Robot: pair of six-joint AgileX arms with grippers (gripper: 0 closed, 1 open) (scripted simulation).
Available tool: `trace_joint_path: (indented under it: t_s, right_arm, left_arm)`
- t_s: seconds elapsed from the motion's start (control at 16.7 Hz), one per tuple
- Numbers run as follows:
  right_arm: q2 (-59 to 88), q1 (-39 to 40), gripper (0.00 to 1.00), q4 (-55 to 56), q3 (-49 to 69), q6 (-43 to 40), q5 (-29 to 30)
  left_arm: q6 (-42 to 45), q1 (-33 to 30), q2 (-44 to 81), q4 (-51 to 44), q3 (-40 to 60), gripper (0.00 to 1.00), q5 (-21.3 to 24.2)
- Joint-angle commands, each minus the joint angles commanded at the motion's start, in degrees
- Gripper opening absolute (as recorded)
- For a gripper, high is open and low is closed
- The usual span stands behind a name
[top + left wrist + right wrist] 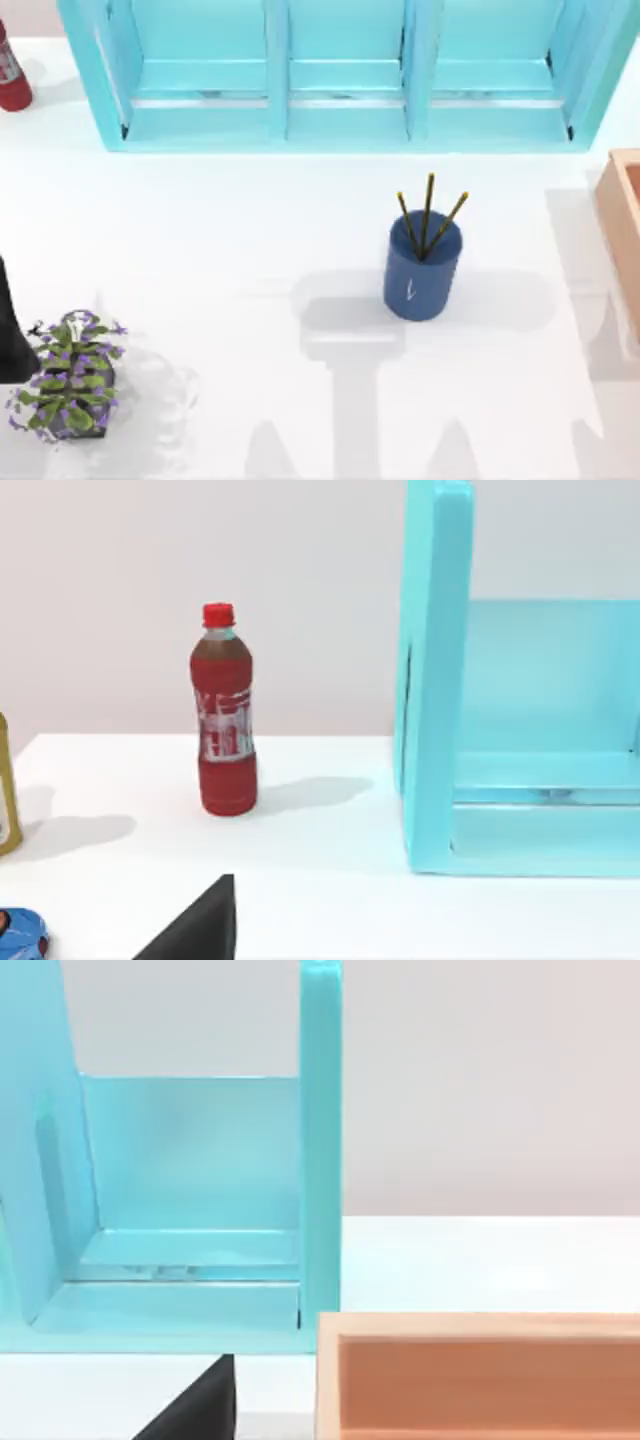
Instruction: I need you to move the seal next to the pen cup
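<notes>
The cup [423, 268] stands right of centre in the top view, pencils upright. I can't spot the seal, so which arm is nearer can't be judged. I cannot tell whether either tool is apart or together.

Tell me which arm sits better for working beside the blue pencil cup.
Probably right: the dark blue cylindrical pen cup stands right of centre on the white table, near the peach box at the right edge.
</notes>
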Motion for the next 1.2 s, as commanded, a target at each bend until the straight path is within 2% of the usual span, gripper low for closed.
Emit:
trace_joint_path:
  t_s: [0.24, 0.48, 1.2]
  right_arm:
    - [0.0, 0.0, 1.00, 0.0, 0.0, 0.0, 0.0]
    - [0.0, 0.0, 1.00, 0.0, 0.0, 0.0, 0.0]
    - [0.0, 0.0, 1.00, 0.0, 0.0, 0.0, 0.0]
  left_arm:
    - [0.4, 0.4, 1.8, -1.7, 1.8, 1.00, 0.0]
    - [2.7, 2.5, 12.7, -11.0, 12.4, 1.00, -0.1]
    - [13.0, 12.0, 76.5, -57.2, 62.4, 1.00, 0.0]
